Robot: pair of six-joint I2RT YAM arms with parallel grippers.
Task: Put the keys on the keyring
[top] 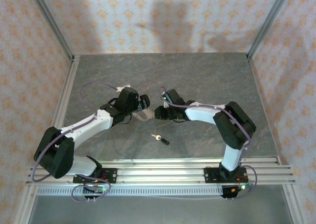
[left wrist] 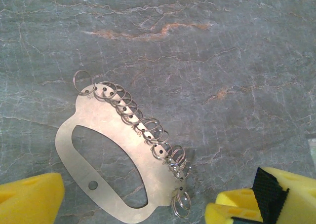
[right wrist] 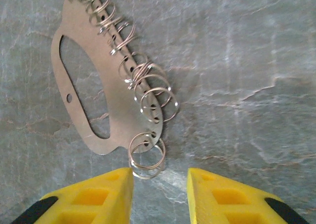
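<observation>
Metal keyring (left wrist: 111,123) flat on bench (left wrist: 222,46), left fingers (left wrist: 29,197) wide open, right fingers (right wrist: 98,194) parted near its end ring (right wrist: 146,155), key (top: 159,138) apart.

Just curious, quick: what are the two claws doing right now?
Left gripper: open, holding nothing.
Right gripper: open, holding nothing, just short of the keyring.

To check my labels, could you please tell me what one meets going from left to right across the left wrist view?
A yellow fingertip → the keyring, a flat metal plate edged with split rings → the other yellow fingertip, with a black strip.
</observation>
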